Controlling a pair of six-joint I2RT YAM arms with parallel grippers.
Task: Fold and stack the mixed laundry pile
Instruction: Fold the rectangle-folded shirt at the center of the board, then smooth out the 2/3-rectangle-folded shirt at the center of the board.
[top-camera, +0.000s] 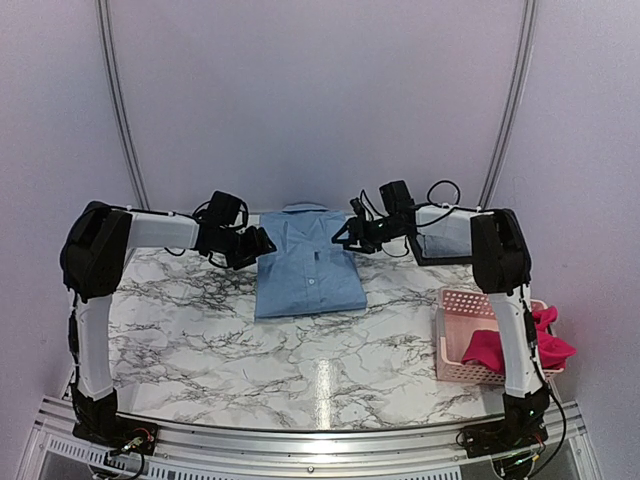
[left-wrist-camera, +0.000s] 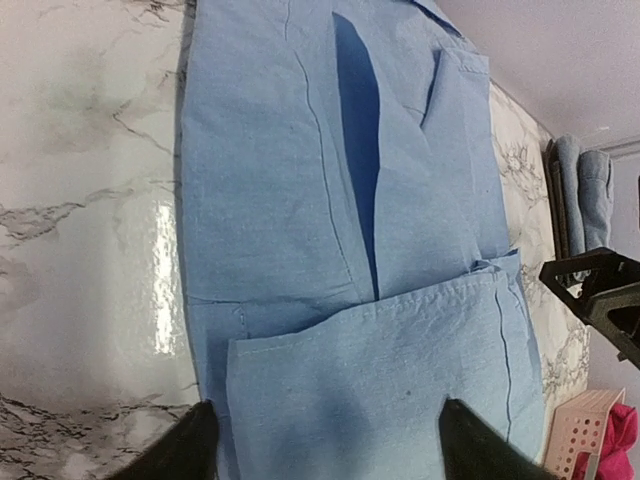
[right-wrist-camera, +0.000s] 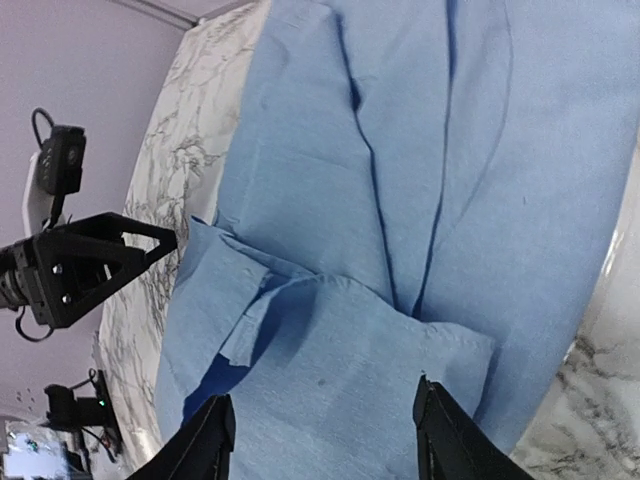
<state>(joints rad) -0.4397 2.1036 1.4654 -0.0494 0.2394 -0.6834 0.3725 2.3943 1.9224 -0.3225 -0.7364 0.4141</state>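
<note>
The light blue collared shirt (top-camera: 307, 264) lies folded into a rectangle at the back middle of the marble table, collar toward the wall. My left gripper (top-camera: 262, 246) hovers open at its left edge, my right gripper (top-camera: 345, 238) open at its right edge near the collar. The shirt fills the left wrist view (left-wrist-camera: 330, 250) and the right wrist view (right-wrist-camera: 400, 200), with the open fingertips (left-wrist-camera: 190, 450) (right-wrist-camera: 215, 440) spread over the cloth, holding nothing. The magenta-red garment (top-camera: 495, 345) hangs out of the pink basket (top-camera: 455, 305) at the right.
A flat dark tray (top-camera: 440, 245) lies at the back right behind my right arm; a folded grey-blue cloth (left-wrist-camera: 585, 200) shows on it. The pink basket stands near the table's right front edge. Bare marble (top-camera: 250, 350) lies in front of the shirt.
</note>
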